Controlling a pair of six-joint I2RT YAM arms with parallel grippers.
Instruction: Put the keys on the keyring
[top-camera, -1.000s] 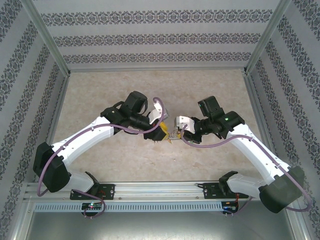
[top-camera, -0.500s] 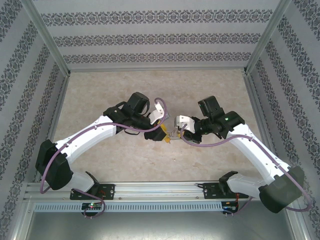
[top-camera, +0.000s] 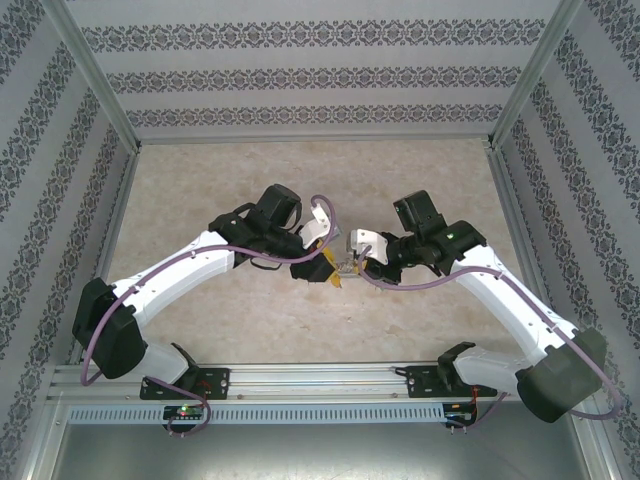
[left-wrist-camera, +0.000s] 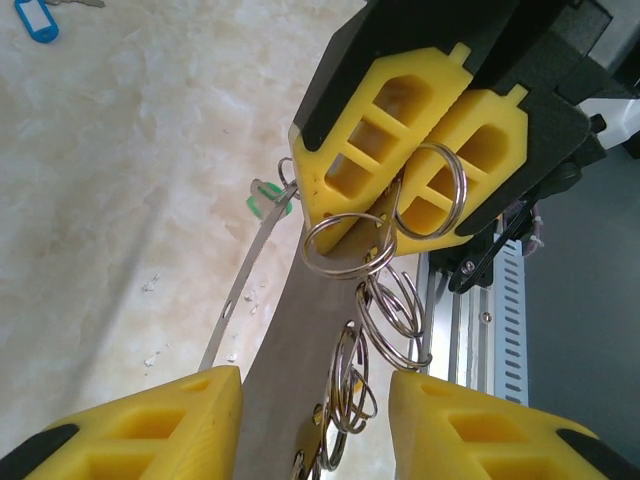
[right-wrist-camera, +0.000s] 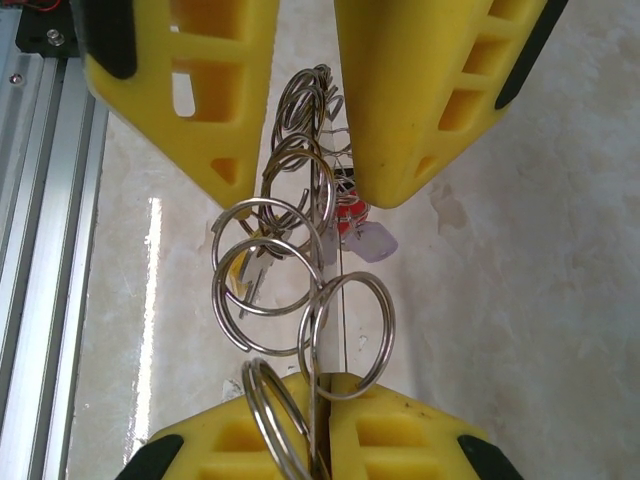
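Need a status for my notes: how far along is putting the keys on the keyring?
Done: several steel split rings, some carrying coloured-capped keys, hang on the thin grey metal keyring. In hand: the right gripper is shut on that keyring; the left gripper straddles the rings, open. Left: a blue-capped silvery key lies loose on the beige marbled table.

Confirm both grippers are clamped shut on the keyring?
Not both. The right gripper is shut on the keyring, but the left gripper is open, its jaws standing apart on either side of the split rings. The right wrist view shows it.
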